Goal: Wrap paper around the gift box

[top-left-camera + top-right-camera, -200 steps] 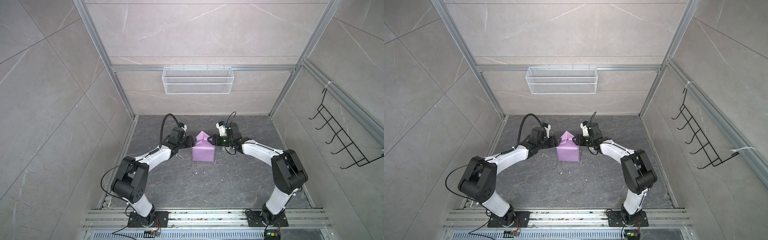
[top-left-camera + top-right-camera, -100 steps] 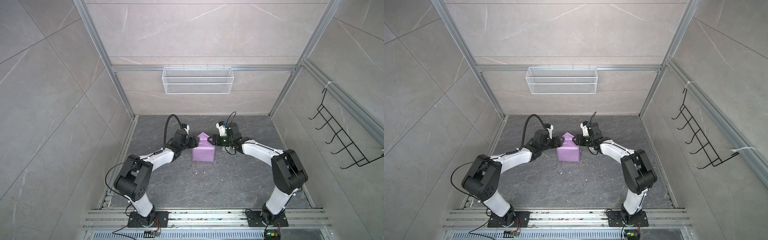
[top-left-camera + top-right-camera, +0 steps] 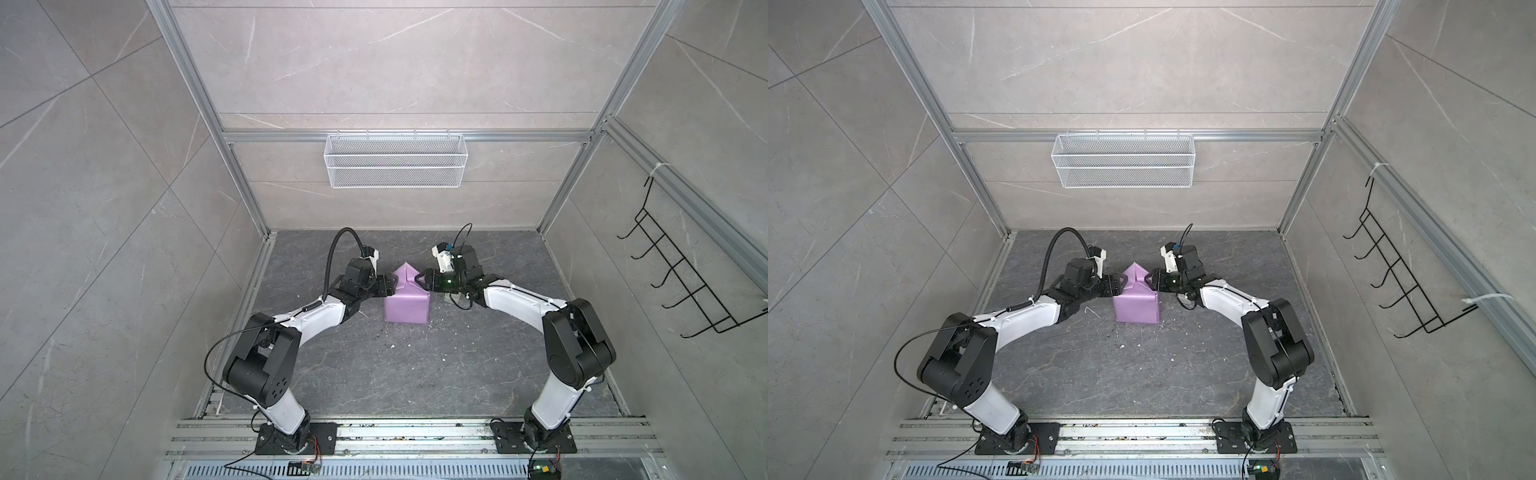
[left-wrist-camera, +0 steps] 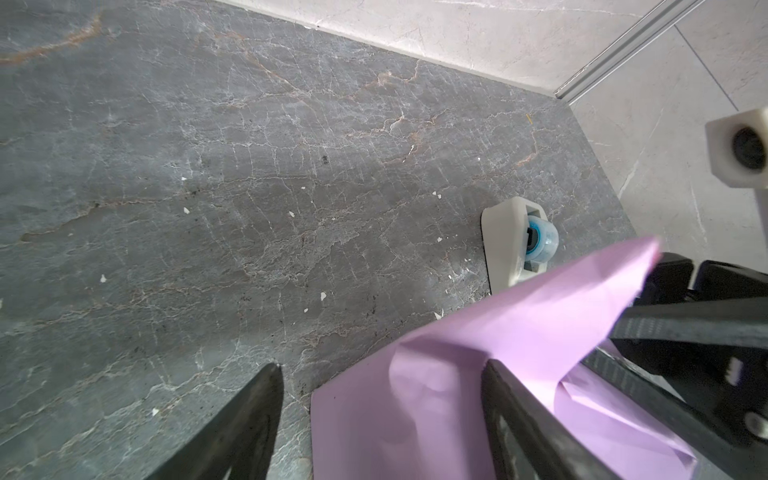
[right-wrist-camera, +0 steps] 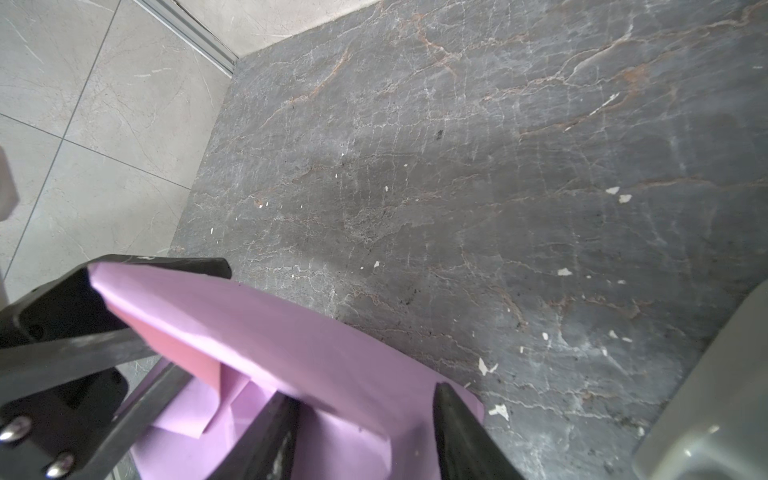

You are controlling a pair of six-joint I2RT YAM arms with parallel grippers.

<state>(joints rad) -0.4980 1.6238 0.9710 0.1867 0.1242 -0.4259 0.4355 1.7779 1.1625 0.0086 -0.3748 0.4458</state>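
The gift box is hidden inside the paper, a lilac parcel on the dark floor in both top views. At its far end a pointed flap stands up, showing a pink inner face. My left gripper is at the parcel's far left corner, open. One of its fingers hangs over bare floor clear of the paper edge, the other lies over the paper. My right gripper is at the far right corner, jaws apart, both fingertips resting against the paper.
A grey-white tape dispenser with a blue roll sits just right of the parcel, under the right arm. Small white scraps dot the floor. A wire basket hangs on the back wall and a black hook rack on the right wall.
The left arm has barely moved, its gripper still at the parcel's far corner, and its jaws have spread wider. The right arm and the parcel have stayed put.
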